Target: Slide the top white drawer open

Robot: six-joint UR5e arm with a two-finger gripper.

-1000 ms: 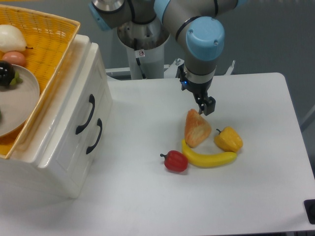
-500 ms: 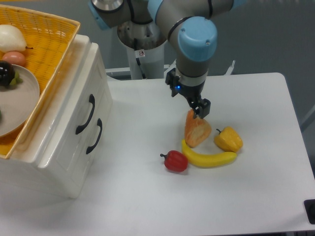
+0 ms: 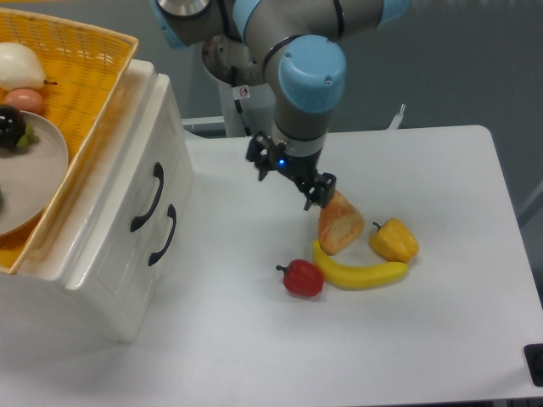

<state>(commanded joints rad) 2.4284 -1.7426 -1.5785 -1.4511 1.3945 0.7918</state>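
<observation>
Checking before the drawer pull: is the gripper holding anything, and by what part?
Nothing is held. The black two-finger gripper hangs above the white table, beside the orange wedge-shaped toy food, gripping nothing.

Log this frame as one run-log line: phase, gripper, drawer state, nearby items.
phase: approach | gripper: above table beside bread slice, jaw state unclear | top white drawer: closed, handle untouched | nearby: banana, red pepper

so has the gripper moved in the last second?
Yes. The gripper shifted left toward the cabinet, now at the orange wedge's upper left.
</observation>
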